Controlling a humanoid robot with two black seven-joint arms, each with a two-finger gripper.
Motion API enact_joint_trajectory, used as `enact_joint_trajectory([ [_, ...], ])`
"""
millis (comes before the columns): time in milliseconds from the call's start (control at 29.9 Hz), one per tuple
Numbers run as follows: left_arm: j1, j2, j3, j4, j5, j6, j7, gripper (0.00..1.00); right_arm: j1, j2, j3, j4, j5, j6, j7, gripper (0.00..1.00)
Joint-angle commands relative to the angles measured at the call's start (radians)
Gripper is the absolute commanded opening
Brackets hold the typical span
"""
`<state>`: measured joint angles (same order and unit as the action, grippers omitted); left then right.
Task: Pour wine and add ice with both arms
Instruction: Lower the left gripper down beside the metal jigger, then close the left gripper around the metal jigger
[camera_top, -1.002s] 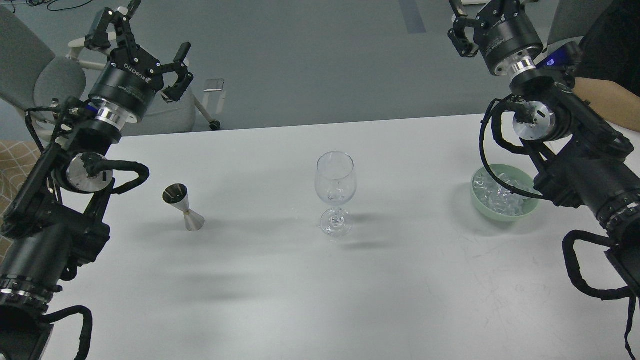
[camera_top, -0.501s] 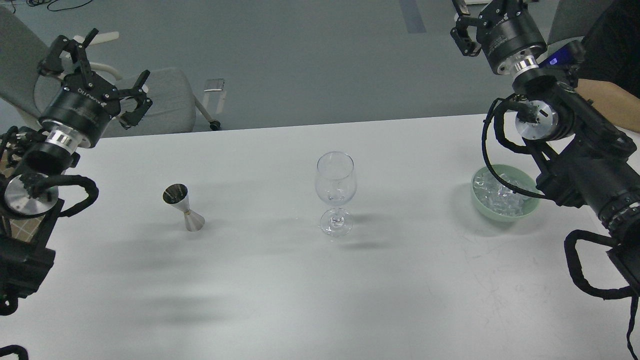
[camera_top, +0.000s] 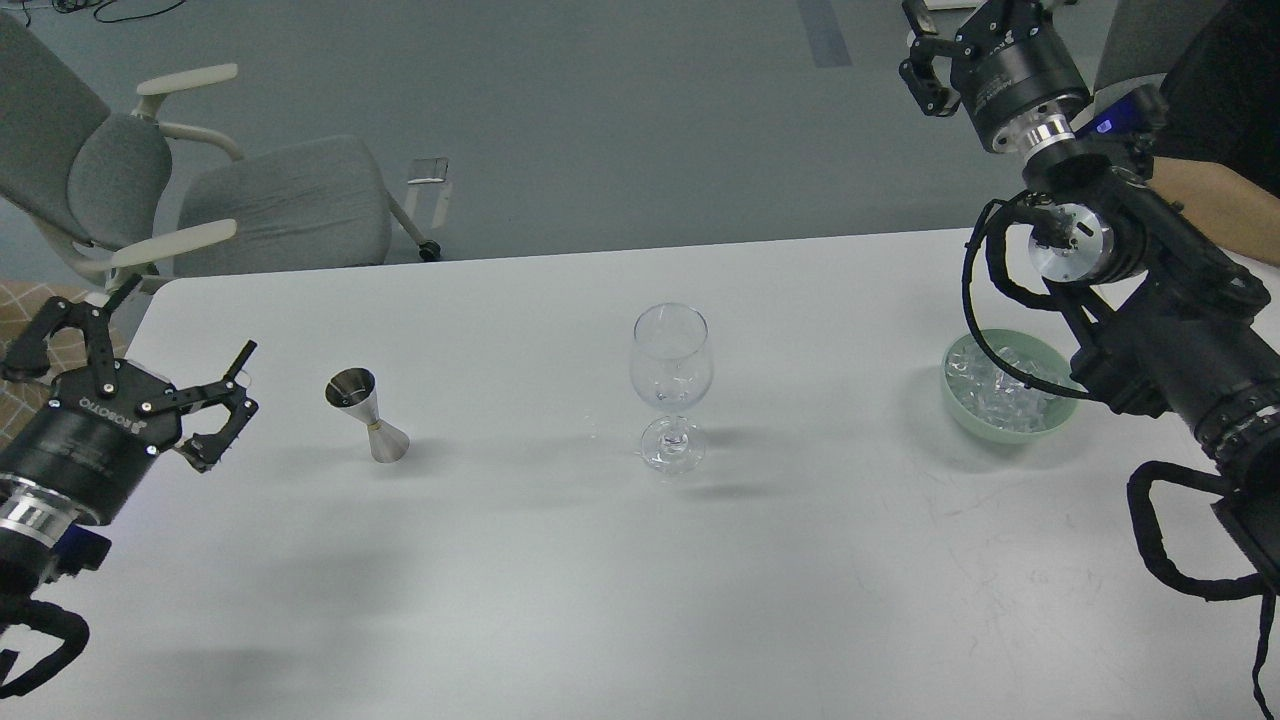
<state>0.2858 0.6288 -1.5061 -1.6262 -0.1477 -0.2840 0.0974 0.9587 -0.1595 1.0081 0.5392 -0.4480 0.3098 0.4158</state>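
Note:
An empty wine glass (camera_top: 671, 375) stands upright at the table's middle. A steel jigger (camera_top: 368, 415) stands to its left. Clear ice cubes (camera_top: 1000, 398) fill a pale green bowl (camera_top: 952, 392) at the right. My left gripper (camera_top: 140, 350) is open and empty, well above the table's left edge, left of the jigger and apart from it. My right gripper (camera_top: 950, 35) is raised beyond the table's far right; one finger splays outward and the tips are cut off by the top edge. My right arm and its cable pass over the bowl's right side.
A grey office chair (camera_top: 250, 200) stands behind the table's far left corner. A person's bare forearm (camera_top: 1200, 185) rests at the far right edge. The white table (camera_top: 640, 600) reaches the near edge of the view.
My left arm has swung down and to the left, from high over the far left corner to left of the jigger, well above the table, still open. The right arm has barely moved.

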Motion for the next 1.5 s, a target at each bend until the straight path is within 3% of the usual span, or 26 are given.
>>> enact_joint_trajectory([
  [0, 0.047, -0.089, 0.003, -0.009, -0.009, 0.003, 0.037, 0.97, 0.0, 0.0, 0.0, -0.002, -0.001, 0.0, -0.002, 1.0],
  [67, 0.055, -0.139, 0.014, -0.009, -0.007, 0.02, 0.054, 0.97, -0.002, -0.002, 0.0, -0.002, -0.001, 0.0, -0.002, 1.0],
  [234, 0.049, -0.267, 0.003, 0.005, 0.0, 0.172, 0.131, 0.98, 0.0, -0.003, -0.014, -0.002, -0.001, 0.0, -0.002, 1.0],
  [334, 0.038, -0.322, -0.002, 0.044, 0.003, 0.187, 0.154, 0.99, 0.0, -0.002, -0.017, -0.002, -0.001, -0.001, -0.002, 1.0],
  [802, -0.163, -0.478, -0.006, 0.327, 0.025, 0.193, 0.143, 0.99, -0.002, 0.001, -0.019, -0.004, -0.001, -0.003, -0.002, 1.0],
  [1069, -0.241, -0.503, -0.009, 0.394, 0.031, 0.193, 0.136, 0.99, -0.005, -0.002, -0.019, -0.004, -0.003, -0.003, -0.002, 1.0],
  [1270, -0.28, -0.5, -0.011, 0.417, 0.031, 0.19, 0.088, 0.97, -0.008, -0.002, -0.019, -0.004, -0.003, -0.005, -0.002, 1.0],
  [1470, -0.326, -0.502, -0.013, 0.471, 0.031, 0.187, 0.085, 0.95, -0.006, 0.001, -0.019, -0.004, -0.003, -0.005, -0.002, 1.0],
])
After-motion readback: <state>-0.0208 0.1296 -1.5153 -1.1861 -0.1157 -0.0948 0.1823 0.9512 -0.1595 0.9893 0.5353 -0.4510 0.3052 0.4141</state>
